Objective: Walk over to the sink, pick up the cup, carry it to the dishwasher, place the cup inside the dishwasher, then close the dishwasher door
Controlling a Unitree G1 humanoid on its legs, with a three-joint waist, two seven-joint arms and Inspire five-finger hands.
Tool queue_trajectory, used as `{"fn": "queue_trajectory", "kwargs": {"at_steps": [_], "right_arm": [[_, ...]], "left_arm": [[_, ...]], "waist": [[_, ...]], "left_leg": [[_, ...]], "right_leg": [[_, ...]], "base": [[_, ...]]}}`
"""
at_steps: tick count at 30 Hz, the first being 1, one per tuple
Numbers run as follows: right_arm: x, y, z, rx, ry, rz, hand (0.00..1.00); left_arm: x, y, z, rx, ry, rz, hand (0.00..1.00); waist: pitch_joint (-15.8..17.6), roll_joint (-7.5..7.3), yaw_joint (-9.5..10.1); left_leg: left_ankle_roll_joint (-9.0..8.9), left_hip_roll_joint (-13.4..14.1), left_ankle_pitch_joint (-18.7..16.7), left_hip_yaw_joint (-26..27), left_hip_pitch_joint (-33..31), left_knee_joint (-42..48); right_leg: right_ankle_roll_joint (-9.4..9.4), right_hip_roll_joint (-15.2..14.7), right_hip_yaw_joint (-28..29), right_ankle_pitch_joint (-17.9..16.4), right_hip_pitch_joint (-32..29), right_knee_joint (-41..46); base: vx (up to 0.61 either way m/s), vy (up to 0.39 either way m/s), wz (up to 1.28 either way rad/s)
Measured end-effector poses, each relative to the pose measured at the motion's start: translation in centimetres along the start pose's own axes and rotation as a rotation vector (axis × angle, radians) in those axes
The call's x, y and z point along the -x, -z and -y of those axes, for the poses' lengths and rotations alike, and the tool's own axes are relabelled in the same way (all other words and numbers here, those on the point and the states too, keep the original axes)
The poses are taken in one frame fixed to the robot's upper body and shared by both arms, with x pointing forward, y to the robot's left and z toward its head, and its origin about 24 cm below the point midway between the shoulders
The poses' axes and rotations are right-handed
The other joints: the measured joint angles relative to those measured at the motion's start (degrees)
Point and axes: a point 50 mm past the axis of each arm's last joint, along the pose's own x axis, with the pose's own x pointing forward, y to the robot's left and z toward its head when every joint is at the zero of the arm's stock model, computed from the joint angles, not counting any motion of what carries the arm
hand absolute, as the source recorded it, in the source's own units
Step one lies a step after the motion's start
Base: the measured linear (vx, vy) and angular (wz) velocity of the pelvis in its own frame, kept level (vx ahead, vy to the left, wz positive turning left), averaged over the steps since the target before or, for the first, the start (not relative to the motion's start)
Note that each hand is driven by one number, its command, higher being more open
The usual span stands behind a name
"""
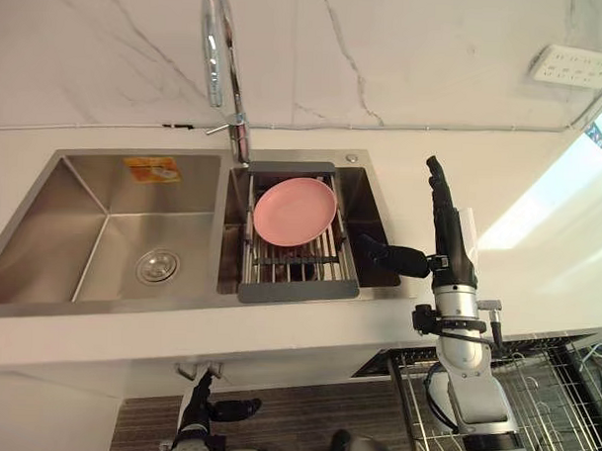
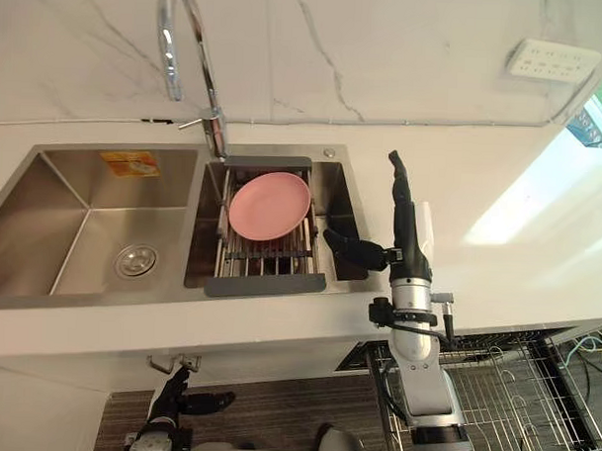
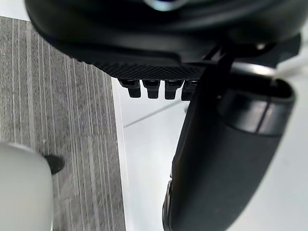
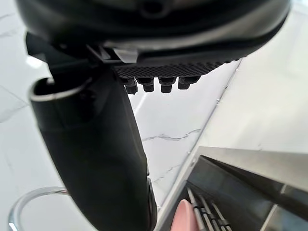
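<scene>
The cup cannot be made out for certain: a dark shape (image 1: pixel 301 270) beneath the bars of the drain rack (image 1: pixel 299 286), under the pink plate (image 1: pixel 295 211), may be it. If so, it sits low in the sink's (image 1: pixel 45 192) right-hand basin, screened from above by rack and plate.

A cup from a sink is likely light and rigid, possibly wet and slick, and breakable if ceramic. The soundest hold would be around its body, thumb opposite fingers, taken from the side where the rack leaves room. Gripping by the rim risks a slip.

The right robot hand (image 1: pixel 447 241) stands upright over the bench (image 1: pixel 538 224) just beside that basin. Its fingers are straight and spread from the thumb, which points toward the rack, and it holds nothing. The left robot hand (image 1: pixel 208 408) hangs low below the bench front, fingers relaxed and empty.

The faucet (image 1: pixel 223 55) arches over the divide between the basins. The dishwasher basket (image 1: pixel 547 392) stands pulled out at lower right, near the right arm.
</scene>
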Motion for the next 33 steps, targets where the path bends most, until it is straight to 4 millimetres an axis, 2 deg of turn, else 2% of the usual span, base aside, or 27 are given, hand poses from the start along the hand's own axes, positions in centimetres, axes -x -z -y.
{"fn": "queue_trajectory", "kwargs": {"at_steps": [3,4,5,6,7,9,12,22,23,28,33], "right_arm": [[0.8,0.9,0.4,0.019,-0.009,-0.050,1.00],[0.8,1.3,0.3,0.021,-0.016,-0.065,1.00],[0.8,1.5,0.5,0.032,-0.023,-0.071,1.00],[0.8,1.6,0.6,0.041,-0.031,-0.071,1.00],[0.9,1.6,0.3,0.035,-0.056,-0.075,1.00],[0.9,1.5,0.1,0.034,-0.077,-0.070,1.00],[0.9,1.5,0.1,0.033,-0.084,-0.071,1.00],[1.0,1.9,0.1,0.037,-0.088,-0.086,1.00],[1.4,3.1,-0.5,0.067,-0.156,-0.131,1.00],[1.4,3.1,-0.5,0.066,-0.156,-0.131,1.00],[2.3,3.1,-2.0,-0.015,-0.115,-0.170,1.00]], "left_arm": [[0.0,0.3,-0.2,0.016,-0.010,-0.020,1.00],[-0.1,0.4,-0.4,0.028,-0.012,-0.049,1.00],[-0.1,0.7,0.0,0.017,0.001,-0.064,1.00],[0.0,0.7,0.2,0.023,0.007,-0.066,1.00],[0.0,0.6,0.3,0.022,0.011,-0.058,1.00],[-0.1,0.2,0.0,0.000,0.012,-0.032,1.00],[-0.1,0.2,0.0,-0.005,0.021,-0.025,1.00],[-0.1,0.2,0.0,-0.004,0.021,-0.021,1.00],[-0.2,0.1,0.0,-0.003,0.022,-0.018,1.00],[-0.2,0.1,0.1,-0.002,0.022,-0.018,1.00],[-0.1,0.3,-0.1,0.015,0.012,-0.026,1.00]], "waist": [[0.05,-0.06,-0.30],[0.60,-0.91,-0.17],[0.33,0.63,-0.79],[0.27,1.27,-1.10],[0.33,1.11,-1.03],[0.50,0.17,-0.87],[0.70,0.08,-0.99],[1.06,0.17,-1.24],[1.60,0.52,-1.39],[1.64,0.58,-1.42],[1.71,0.68,-1.87]], "left_leg": [[-0.65,-0.34,-0.02,0.11,0.07,3.39],[-0.36,-1.24,-2.11,0.20,-1.07,6.29],[-1.84,0.23,1.14,0.24,0.29,-0.26],[-0.55,0.54,2.28,-0.01,0.57,-1.25],[-0.13,0.09,2.72,0.07,1.01,-2.10],[0.32,-0.66,3.00,-0.17,0.22,-2.16],[0.96,-1.16,3.43,-1.19,0.42,-2.75],[0.16,0.30,6.40,-3.57,0.55,-6.92],[-0.25,0.72,6.53,-3.96,0.18,-7.30],[-0.27,0.75,6.51,-3.76,0.24,-7.29],[-0.78,1.45,6.15,-2.39,0.53,-7.37]], "right_leg": [[0.28,-0.26,-0.18,1.75,3.79,-4.13],[0.58,-1.81,-0.05,2.16,5.72,-5.08],[1.15,-1.34,-0.47,2.51,7.20,-5.95],[1.43,-0.73,-0.46,2.61,7.92,-6.80],[2.22,-1.03,-0.24,3.43,8.63,-8.51],[2.53,-1.54,-0.23,4.03,8.78,-10.23],[2.79,-1.68,-0.75,4.67,10.14,-12.24],[1.53,-0.10,-3.09,5.72,10.32,-14.23],[1.31,0.55,-3.46,5.92,10.34,-15.16],[1.31,0.56,-3.26,5.92,10.33,-15.16],[1.28,1.06,-1.71,5.92,9.95,-15.17]], "base": [[0.10,0.006,0.02],[0.06,0.076,0.14],[0.04,0.091,0.17],[0.01,0.103,0.15],[-0.03,0.103,0.06],[-0.06,0.085,0.08],[-0.08,0.027,0.19],[-0.05,-0.043,0.11],[0.00,0.000,0.00],[0.00,0.000,-0.02],[-0.01,-0.013,-0.14]]}}
